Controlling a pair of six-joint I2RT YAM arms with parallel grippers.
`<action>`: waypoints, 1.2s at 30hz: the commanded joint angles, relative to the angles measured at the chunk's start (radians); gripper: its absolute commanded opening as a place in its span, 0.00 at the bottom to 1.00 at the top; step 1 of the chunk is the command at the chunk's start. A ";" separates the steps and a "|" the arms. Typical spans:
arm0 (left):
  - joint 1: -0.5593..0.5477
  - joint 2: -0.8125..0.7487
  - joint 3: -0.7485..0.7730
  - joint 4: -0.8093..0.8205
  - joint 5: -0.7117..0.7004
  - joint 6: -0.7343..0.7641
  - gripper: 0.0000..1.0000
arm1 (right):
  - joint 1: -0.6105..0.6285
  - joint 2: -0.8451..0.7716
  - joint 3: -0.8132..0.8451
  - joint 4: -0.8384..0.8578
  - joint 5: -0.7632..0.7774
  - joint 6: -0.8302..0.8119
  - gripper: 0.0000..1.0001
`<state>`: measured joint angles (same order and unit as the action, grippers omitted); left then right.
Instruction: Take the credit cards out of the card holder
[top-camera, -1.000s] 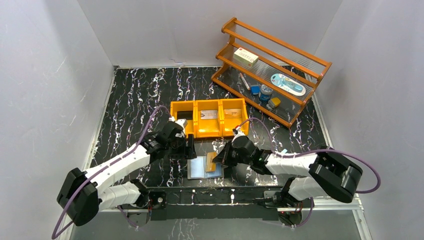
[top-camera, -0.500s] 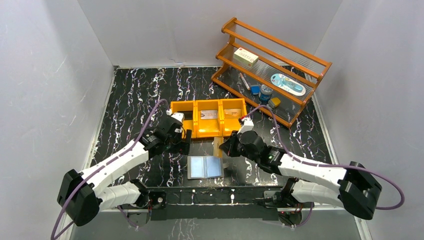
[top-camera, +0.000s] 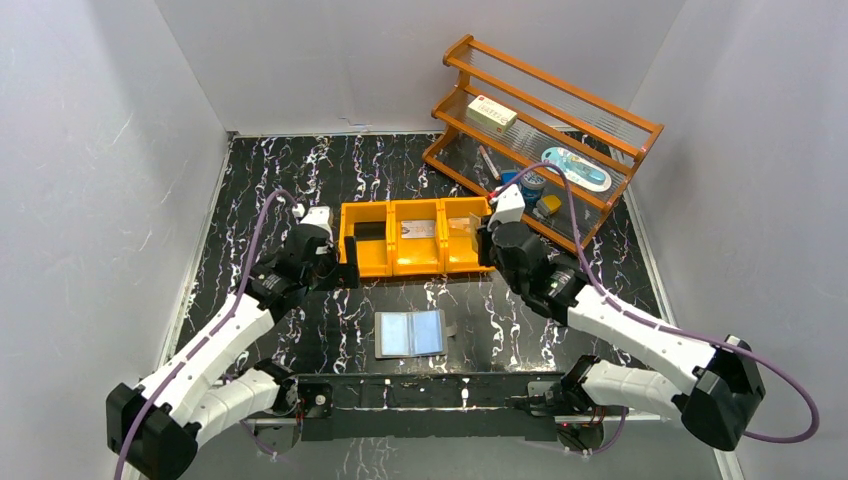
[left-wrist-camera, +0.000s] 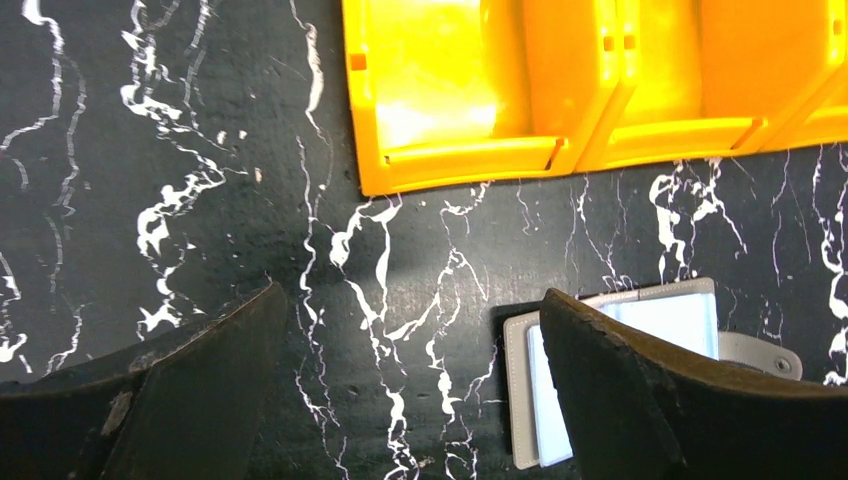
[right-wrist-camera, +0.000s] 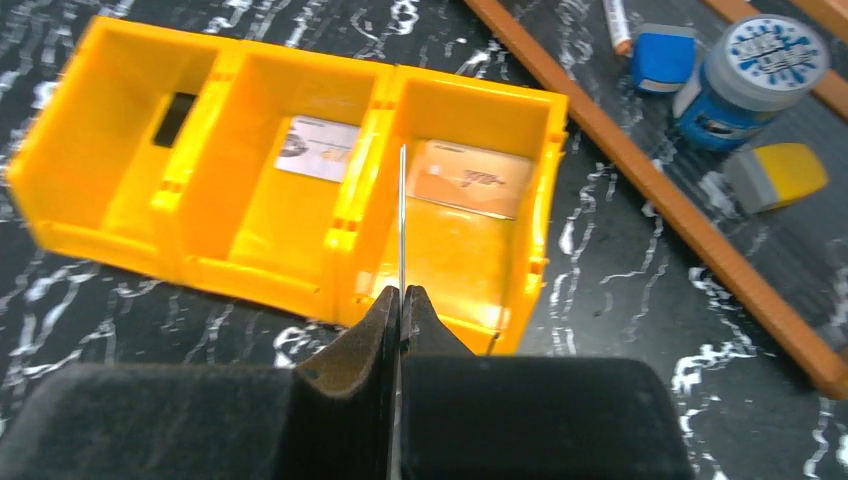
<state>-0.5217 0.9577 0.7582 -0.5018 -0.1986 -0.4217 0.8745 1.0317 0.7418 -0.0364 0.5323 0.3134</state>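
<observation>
Right end effector (right-wrist-camera: 401, 300) pinches a thin card (right-wrist-camera: 401, 210) on edge above the orange bin (right-wrist-camera: 100, 238), its jaws closed tight on the plastic. The left end effector (left-wrist-camera: 408, 305) hangs wide open and empty over the bench (left-wrist-camera: 150, 120), just beside the bin's left end. The card holder (top-camera: 410, 333) lies spread open on the bench near the arm bases, well apart from both, its pale lining showing no card from above. In the wrist view the held card lines up with the wall between the middle and right compartments. A clean drop probably calls for shifting it fully over one pocket, bringing it low and only then parting the jaws. Released where it is, it could strike the divider and tip out. The count is four cards in sight: a black card (right-wrist-camera: 176, 118) in the left compartment, a grey card (right-wrist-camera: 317, 149) in the middle, a tan card (right-wrist-camera: 470, 178) in the right, and the one in the grip, its colour hidden edge-on. There is one bin of three compartments, one two-leaf holder and two arms.
</observation>
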 joint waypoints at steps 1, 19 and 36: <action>0.003 -0.054 -0.023 0.002 -0.095 -0.005 0.98 | -0.080 0.041 0.071 0.013 -0.058 -0.182 0.00; 0.003 -0.054 -0.019 -0.006 -0.120 0.018 0.98 | -0.220 0.305 0.261 -0.036 -0.290 -0.638 0.00; 0.004 -0.036 -0.016 -0.012 -0.111 0.029 0.98 | -0.235 0.575 0.365 -0.009 -0.342 -1.030 0.00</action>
<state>-0.5205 0.9222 0.7429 -0.5022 -0.2989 -0.4030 0.6495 1.5700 1.0130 -0.0952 0.1978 -0.6113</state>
